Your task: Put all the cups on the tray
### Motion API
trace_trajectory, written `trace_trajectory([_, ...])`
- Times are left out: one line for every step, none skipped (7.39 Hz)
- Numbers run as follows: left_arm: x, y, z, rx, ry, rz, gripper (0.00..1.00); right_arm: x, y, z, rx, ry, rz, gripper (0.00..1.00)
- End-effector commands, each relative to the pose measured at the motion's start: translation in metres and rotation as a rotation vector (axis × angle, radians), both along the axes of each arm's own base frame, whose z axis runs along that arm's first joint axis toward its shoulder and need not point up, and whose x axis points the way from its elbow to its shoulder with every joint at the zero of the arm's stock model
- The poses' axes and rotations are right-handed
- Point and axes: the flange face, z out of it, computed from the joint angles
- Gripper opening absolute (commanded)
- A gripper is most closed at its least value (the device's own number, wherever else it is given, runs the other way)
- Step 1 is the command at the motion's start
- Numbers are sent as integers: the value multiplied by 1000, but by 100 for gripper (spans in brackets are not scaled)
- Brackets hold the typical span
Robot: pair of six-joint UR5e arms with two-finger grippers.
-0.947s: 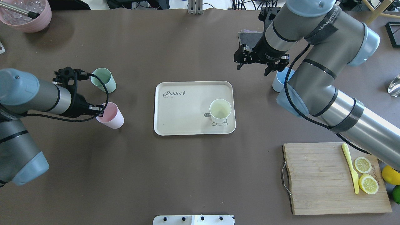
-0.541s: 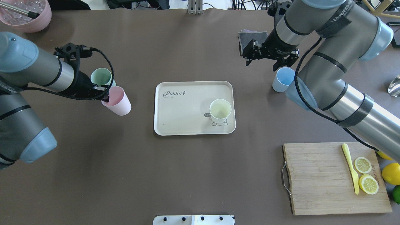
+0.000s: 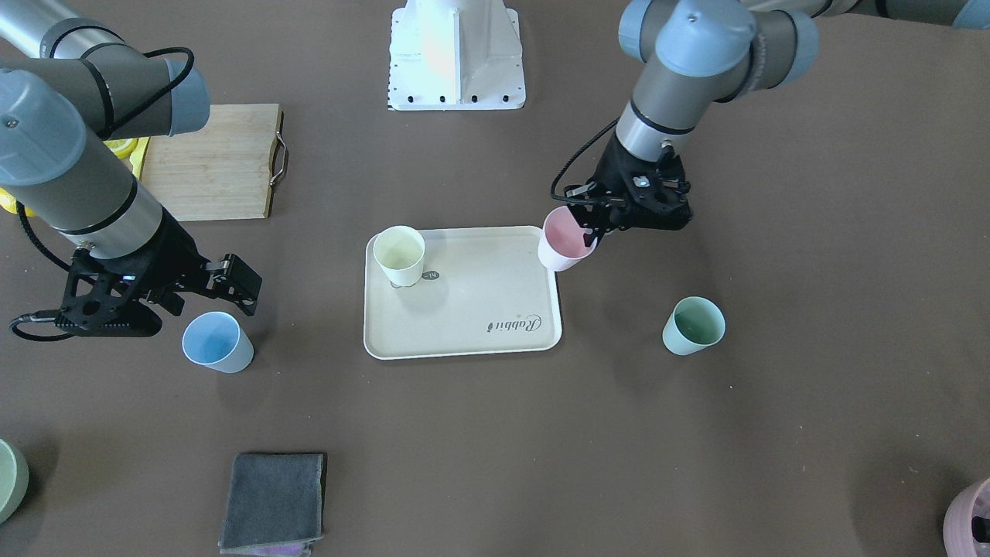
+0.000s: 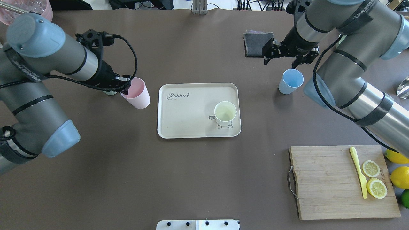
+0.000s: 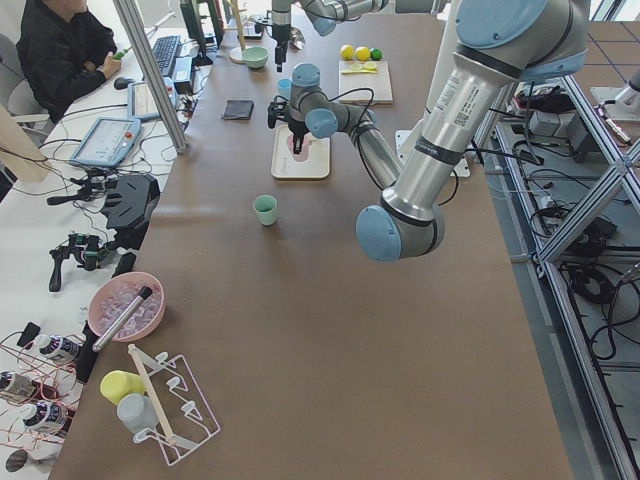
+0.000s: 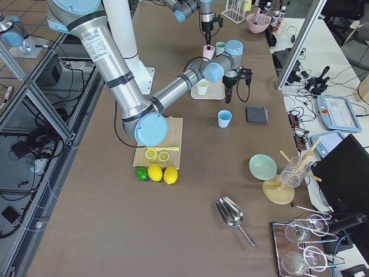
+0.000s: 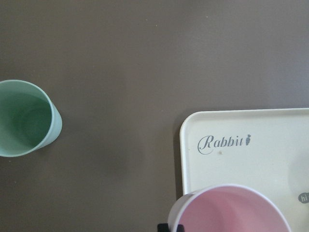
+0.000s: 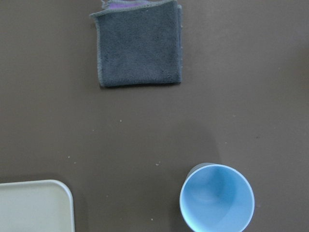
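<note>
Four cups: one was on the tray, one in the air, two on the brown table (image 4: 191,179).
Yellow: the pale yellow plastic cup (image 4: 225,113) stood upright on the cream rectangular tray (image 4: 185,111), in the part toward the robot's right, over the printed dog.
Pink: the pale pink plastic cup (image 4: 137,94) hung tilted above the table, at the tray's end on the robot's left. From the wrist camera its mouth overlapped the tray's corner.
Left pincer: the left gripper (image 4: 126,88) was narrow, its fingers pinching the rim of the pale pink plastic cup on the arm's side.
Green: the mint green plastic cup (image 3: 694,326) stood upright on the table, on the robot's left, well apart from the tray. From overhead the left arm hid most of it.
Blue: the light blue plastic cup (image 4: 290,81) stood upright on the table, near the tray's right end but not touching it.
Right pincer: the right gripper (image 4: 280,62) was wide apart and held nothing. It hovered just beyond the light blue plastic cup, apart from it.
Cloth: a dark grey folded cloth (image 4: 258,40) lay flat at the far side of the table, near the right gripper.
Board: a wooden cutting board (image 4: 319,185) lay at the robot's right, carrying two lemon slices (image 4: 370,168) and a yellow plastic knife (image 4: 359,172).
</note>
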Motion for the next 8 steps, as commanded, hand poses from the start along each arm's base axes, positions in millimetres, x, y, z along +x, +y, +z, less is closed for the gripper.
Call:
trace_trajectory([58, 24, -3, 8, -40, -16, 0, 30, -19, 24, 10, 29, 5, 100])
trace_trajectory([74, 31, 4, 20, -50, -9, 0, 34, -26, 35, 11, 42, -2, 100])
trace_trajectory([82, 33, 7, 29, -39, -5, 0, 36, -30, 43, 11, 50, -7, 100])
trace_trajectory([86, 37, 9, 28, -42, 3, 0, 41, -32, 57, -4, 62, -1, 100])
trace_trajectory([88, 39, 12, 25, -46, 8, 0, 45, -33, 61, -1, 67, -4, 100])
trace_trajectory([88, 40, 13, 25, -46, 9, 0, 43, -33, 62, -5, 67, -5, 100])
trace_trajectory([86, 40, 14, 28, -48, 8, 65, 37, -33, 71, -18, 79, -11, 100])
trace_trajectory([82, 41, 10, 38, -42, 1, 95, 30, -29, 77, -23, 86, -21, 100])
